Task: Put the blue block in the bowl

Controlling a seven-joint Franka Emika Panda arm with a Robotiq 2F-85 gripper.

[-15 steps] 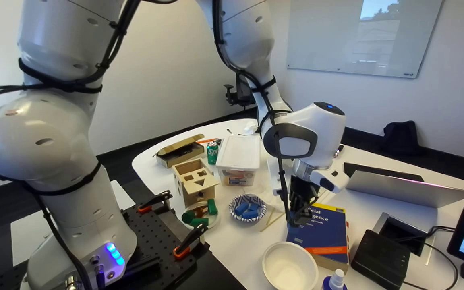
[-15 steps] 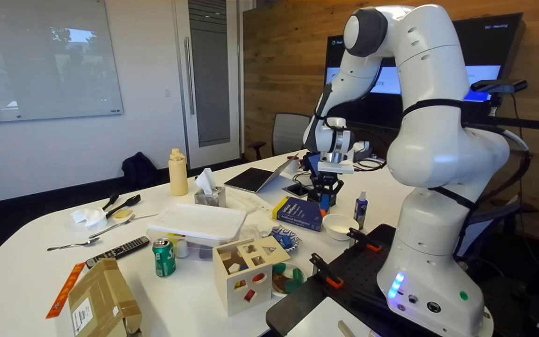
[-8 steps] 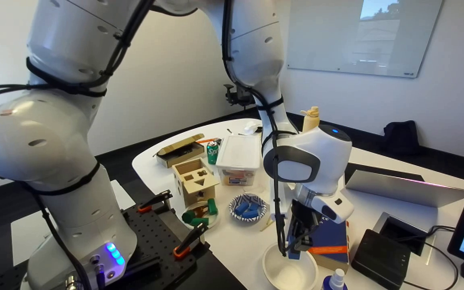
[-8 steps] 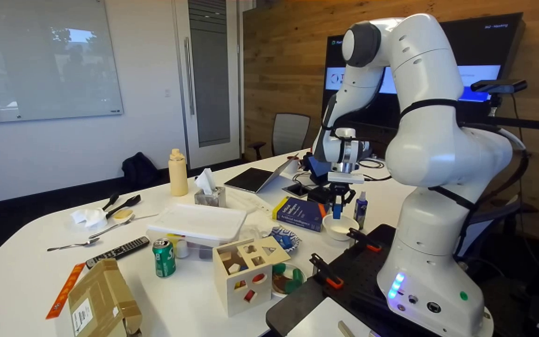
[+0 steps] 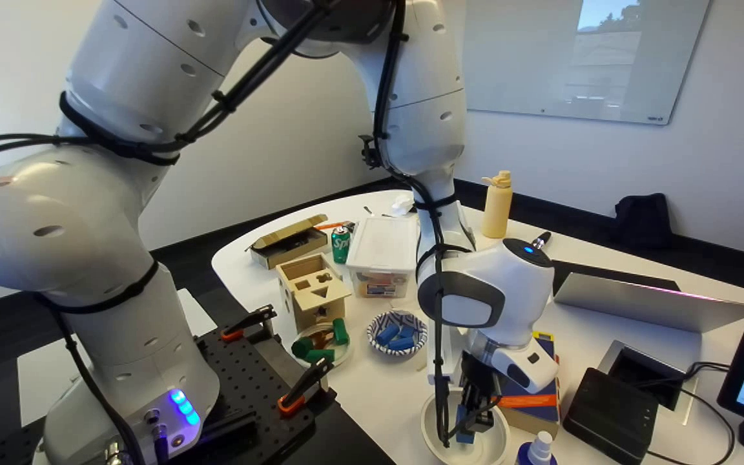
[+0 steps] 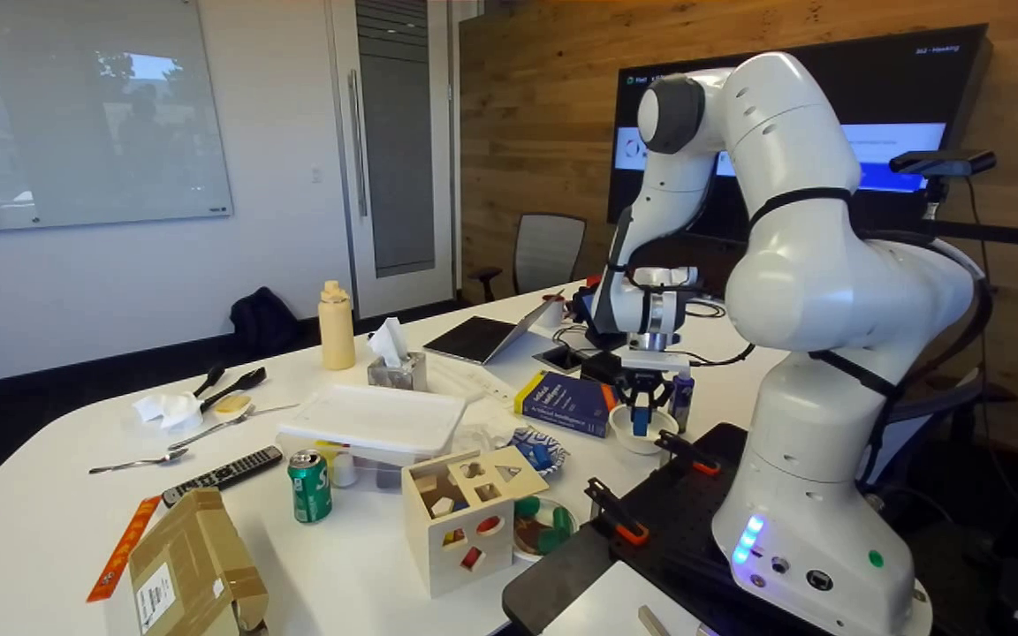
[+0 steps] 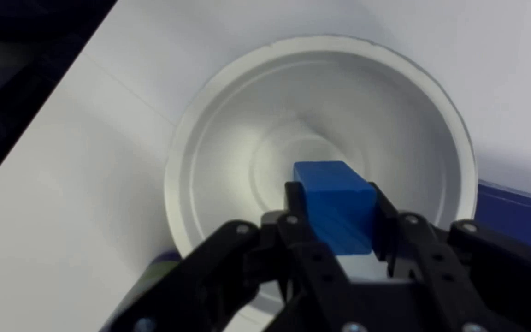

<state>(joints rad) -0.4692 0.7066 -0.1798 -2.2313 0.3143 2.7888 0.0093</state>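
Blue rectangular block (image 7: 339, 212) | clamped in gripper (image 7: 337, 203) | long axis roughly upright | white round bowl (image 7: 270, 106), scene right, floor directly beneath

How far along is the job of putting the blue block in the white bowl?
Grasping looks done: the fingers grip the blue block. Placing is in hand: the block is at the opening of the white bowl, how deep I cannot tell. Release seems left: the fingers are not open.
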